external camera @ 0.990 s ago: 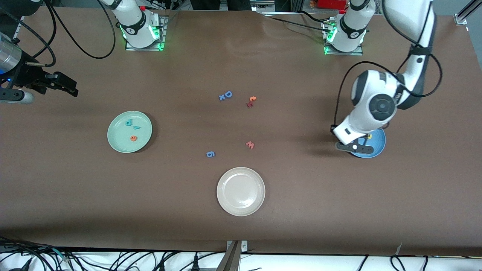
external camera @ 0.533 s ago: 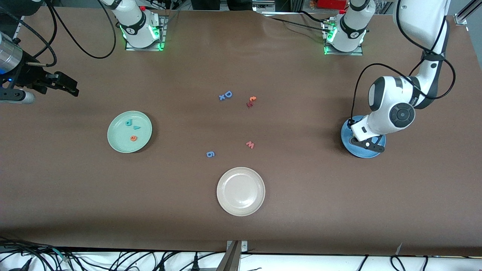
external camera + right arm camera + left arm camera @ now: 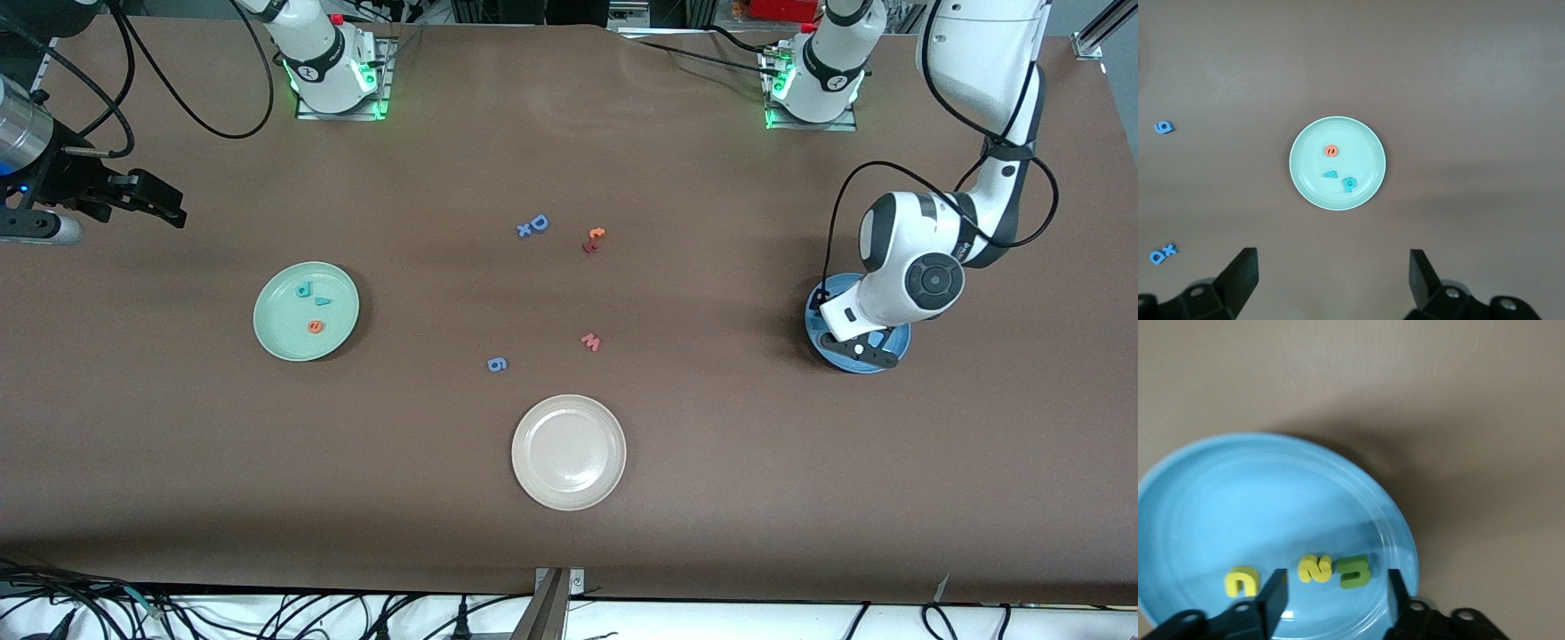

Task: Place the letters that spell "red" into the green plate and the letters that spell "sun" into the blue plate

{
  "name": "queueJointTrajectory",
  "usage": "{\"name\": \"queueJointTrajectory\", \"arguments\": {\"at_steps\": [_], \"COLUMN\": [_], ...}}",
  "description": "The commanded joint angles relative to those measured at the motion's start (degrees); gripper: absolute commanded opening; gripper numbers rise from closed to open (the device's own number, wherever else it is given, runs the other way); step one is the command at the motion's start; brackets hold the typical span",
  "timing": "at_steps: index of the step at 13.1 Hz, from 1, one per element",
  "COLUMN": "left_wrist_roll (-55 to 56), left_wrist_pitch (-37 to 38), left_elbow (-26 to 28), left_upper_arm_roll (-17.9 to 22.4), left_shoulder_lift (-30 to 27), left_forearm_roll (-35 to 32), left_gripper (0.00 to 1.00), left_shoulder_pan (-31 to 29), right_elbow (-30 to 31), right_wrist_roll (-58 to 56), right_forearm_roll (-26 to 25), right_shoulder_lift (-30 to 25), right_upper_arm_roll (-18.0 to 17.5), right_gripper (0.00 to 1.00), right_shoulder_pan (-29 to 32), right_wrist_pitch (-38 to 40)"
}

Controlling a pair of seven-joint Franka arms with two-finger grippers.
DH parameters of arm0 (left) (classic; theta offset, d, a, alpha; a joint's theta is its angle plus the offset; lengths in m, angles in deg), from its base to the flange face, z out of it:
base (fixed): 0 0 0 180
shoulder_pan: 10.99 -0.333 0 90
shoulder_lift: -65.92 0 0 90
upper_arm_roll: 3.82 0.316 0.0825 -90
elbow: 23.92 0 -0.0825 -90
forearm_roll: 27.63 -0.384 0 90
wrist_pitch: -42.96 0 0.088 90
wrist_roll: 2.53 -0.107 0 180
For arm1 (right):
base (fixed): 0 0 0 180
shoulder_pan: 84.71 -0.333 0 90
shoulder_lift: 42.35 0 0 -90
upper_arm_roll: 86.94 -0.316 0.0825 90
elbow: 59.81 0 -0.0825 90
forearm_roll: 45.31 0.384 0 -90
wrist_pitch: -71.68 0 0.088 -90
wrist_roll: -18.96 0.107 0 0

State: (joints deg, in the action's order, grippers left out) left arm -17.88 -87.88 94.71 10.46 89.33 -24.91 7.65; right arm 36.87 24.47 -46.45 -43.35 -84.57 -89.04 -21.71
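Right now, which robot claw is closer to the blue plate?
The left claw. It hangs open just over the blue plate; the right claw waits at the right arm's end of the table.

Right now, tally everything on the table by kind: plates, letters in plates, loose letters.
Plates: 3 (green plate, blue plate, beige plate)
Letters in the green plate: 3
Letters in the blue plate: 3
Loose letters on the table: 6
Total: 15
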Motion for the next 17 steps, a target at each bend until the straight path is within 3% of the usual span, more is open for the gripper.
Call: {"name": "queueJointTrajectory", "arguments": {"at_steps": [1,7,13,17], "left_wrist_roll": [-0.3,-0.83,-1.09,-1.0], "left_wrist_pitch": [5.13,16.83,19.75,19.75], "left_elbow": [-1.01,-7.08,-13.85,-14.47], "left_upper_arm_roll": [-0.05,-0.05,-0.4,-3.99], "left_shoulder_lift": [-8.97,-22.96,-24.38,-24.47], "left_forearm_roll": [-0.96,-3.23,-2.8,-2.54], "left_gripper": [1.0,1.0,1.0,1.0], "left_shoulder_pan": [-0.28,-1.95,-5.02,-8.61], "right_elbow": [-1.49,-1.58,-1.93,-1.93], "right_wrist_roll": [-0.42,-1.03,-1.39,-1.04], "right_forearm_roll": [0.62,0.61,0.44,0.79], "right_shoulder_lift": [0.56,0.56,0.56,0.12], "right_upper_arm_roll": [-0.09,0.0,-1.05,-0.35], "right_gripper": [1.0,1.0,1.0,1.0], "right_shoulder_pan": [-0.5,-0.24,0.46,1.34], "right_wrist_pitch": [1.11,0.93,-0.03,0.23]}}
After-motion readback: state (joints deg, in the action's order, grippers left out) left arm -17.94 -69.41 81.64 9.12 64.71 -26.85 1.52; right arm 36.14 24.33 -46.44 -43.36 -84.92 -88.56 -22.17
